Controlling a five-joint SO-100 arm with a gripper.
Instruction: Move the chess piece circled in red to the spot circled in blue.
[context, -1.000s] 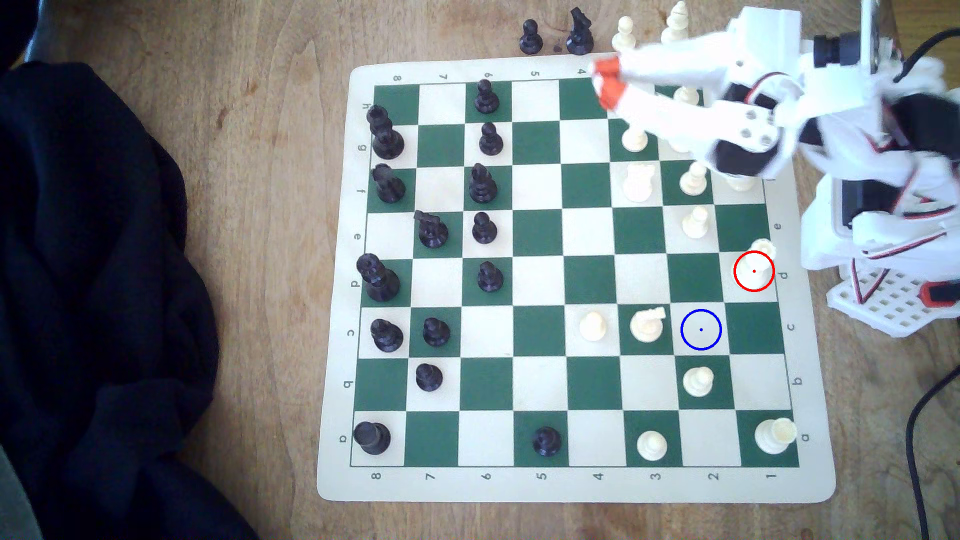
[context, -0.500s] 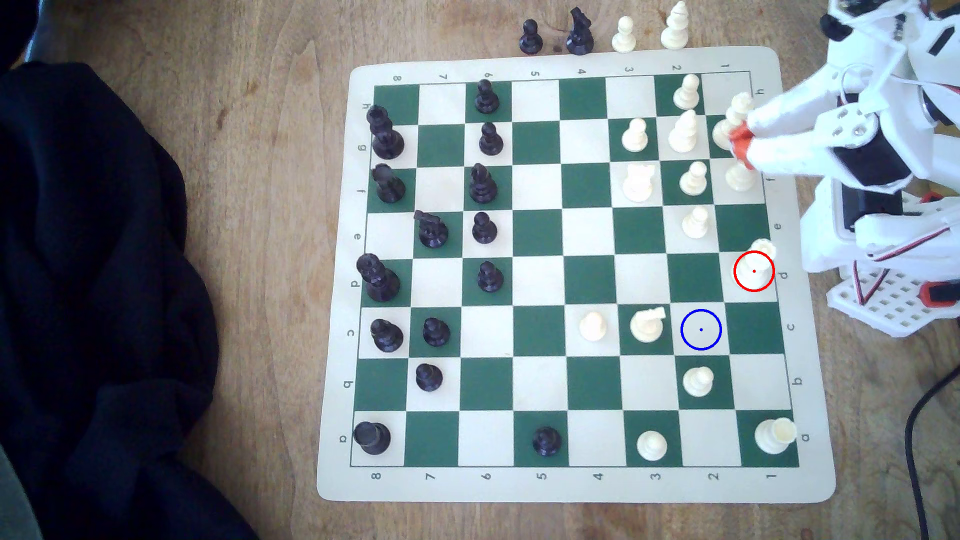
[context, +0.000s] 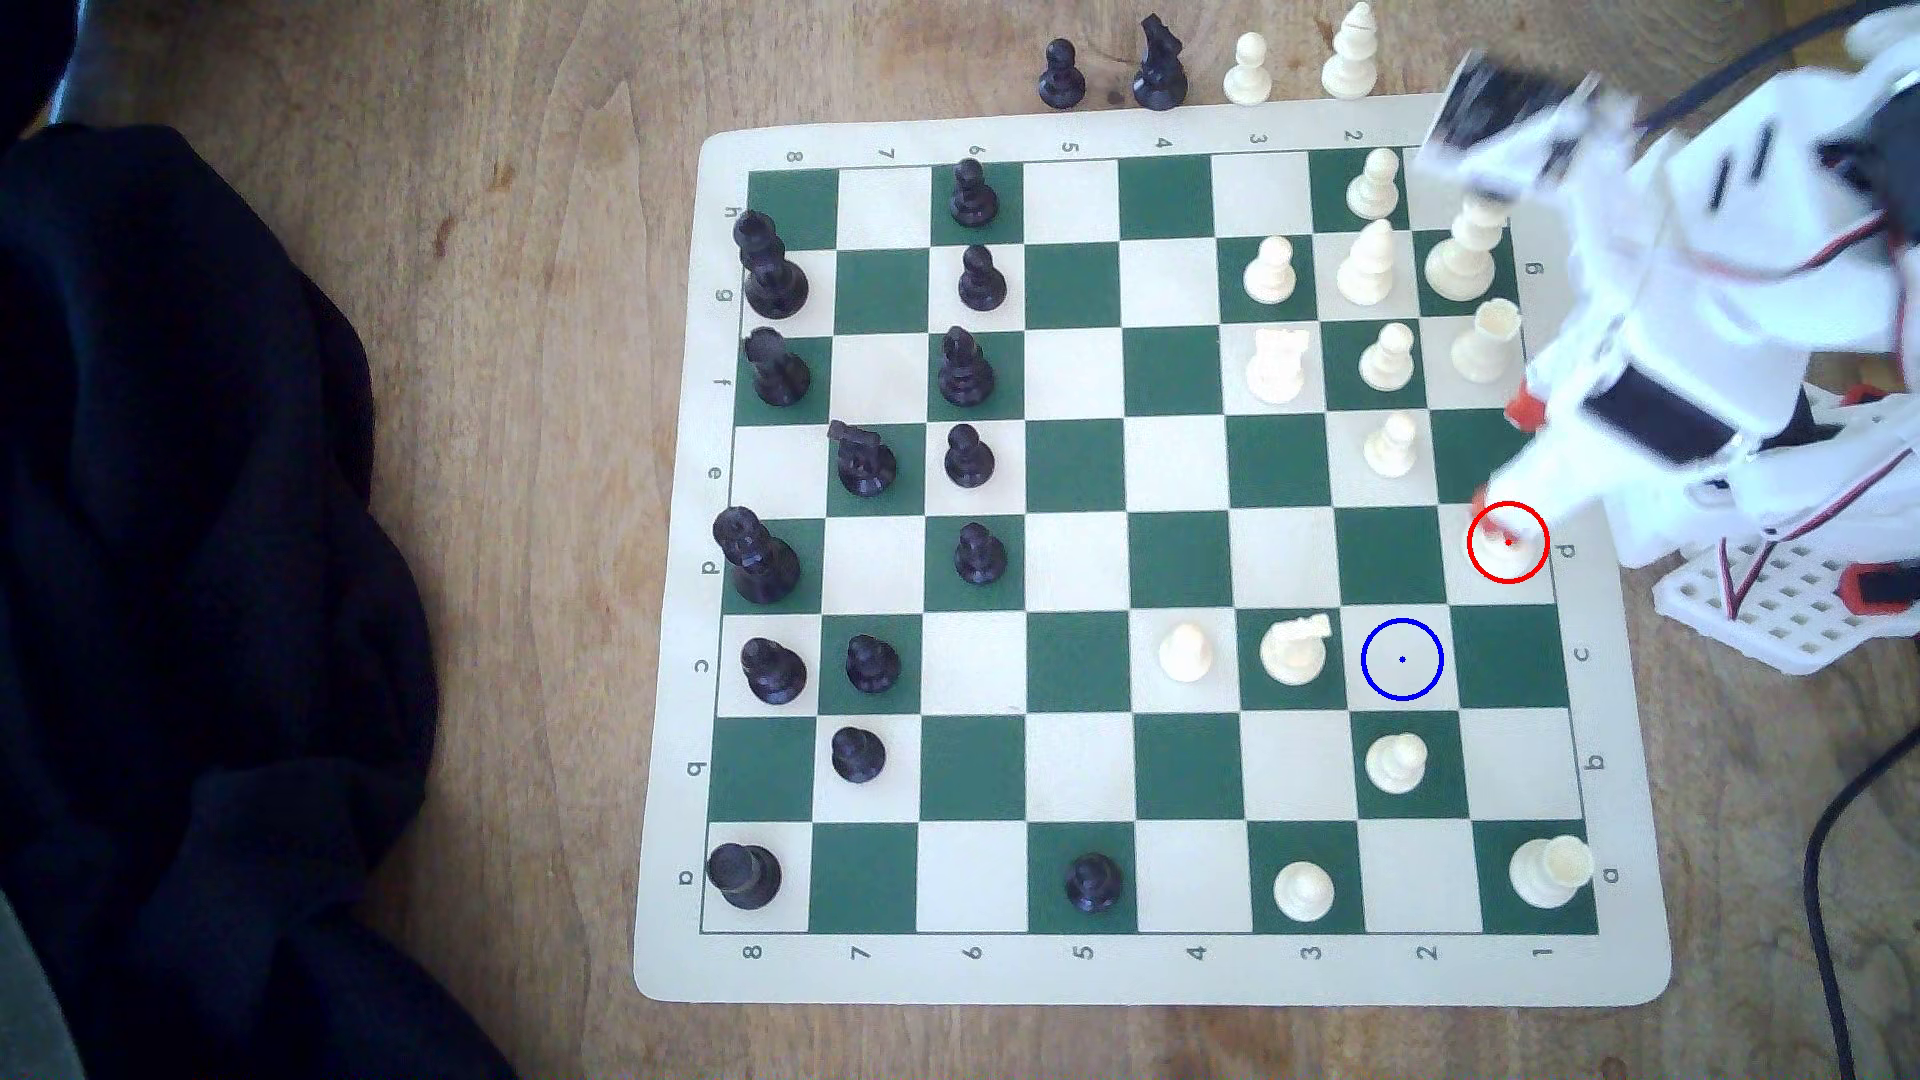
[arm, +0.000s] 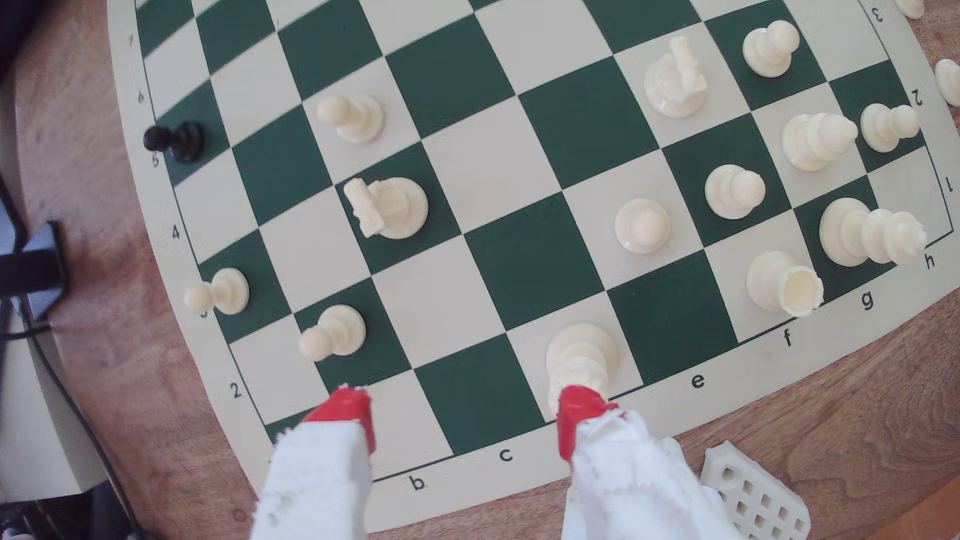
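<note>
Tall cream piece (arm: 582, 353) upright on red-ringed sq; blue-ringed cream sq (context: 1402, 658) vacant.

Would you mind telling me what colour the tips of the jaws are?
Red, on white fingers; the wrist view shows it best.

A brown wooden desk (context: 540, 312) with visible grain carries everything. A cream-bordered, green-and-cream vinyl chess mat (context: 1143, 971) lies flat on it, toward the exterior view's right, its edges printed with letters and numbers. Off the mat's far edge, four pieces stand directly on the wood in a row: a small black pawn (context: 1061, 75), a black knight (context: 1158, 64), a cream pawn (context: 1248, 71) and a taller cream bishop (context: 1351, 52). A heap of dark navy cloth (context: 187, 582) covers the desk along the exterior view's left. At the exterior view's right, a white perforated plastic base plate (context: 1787, 613) rests on the wood beside the mat, and a black cable (context: 1834, 872) runs across the desk near that corner.
</note>
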